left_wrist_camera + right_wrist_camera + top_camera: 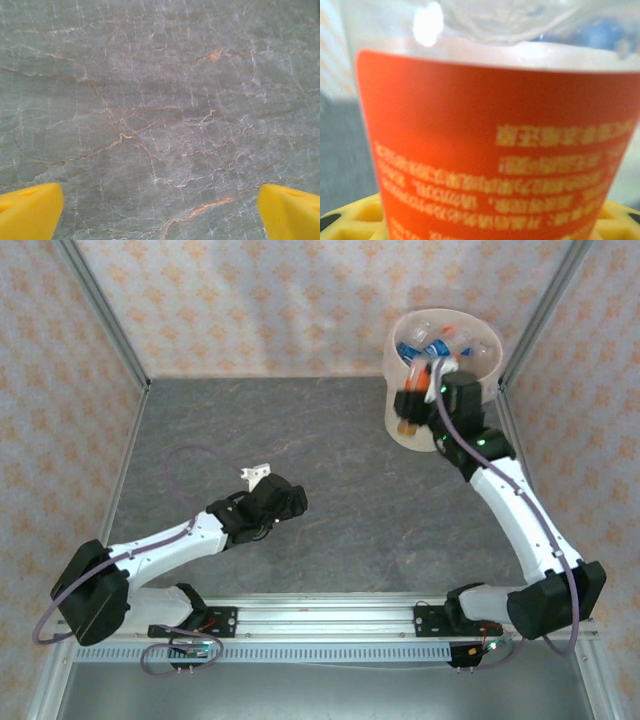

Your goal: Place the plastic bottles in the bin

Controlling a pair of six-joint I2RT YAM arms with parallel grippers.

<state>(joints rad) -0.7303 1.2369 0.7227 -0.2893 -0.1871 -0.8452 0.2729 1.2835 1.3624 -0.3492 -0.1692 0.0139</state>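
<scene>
Right jaws tight on 1 orange-labelled bottle (490, 150) at 1 bin (393, 365), left jaws wide apart

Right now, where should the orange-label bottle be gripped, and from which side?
Grip the orange-label bottle across its labelled middle, coming from the near side, probably the easiest approach since the bin stands right behind it. The label band looks like its broadest, smoothest stretch, and the right gripper holds it there.
</scene>
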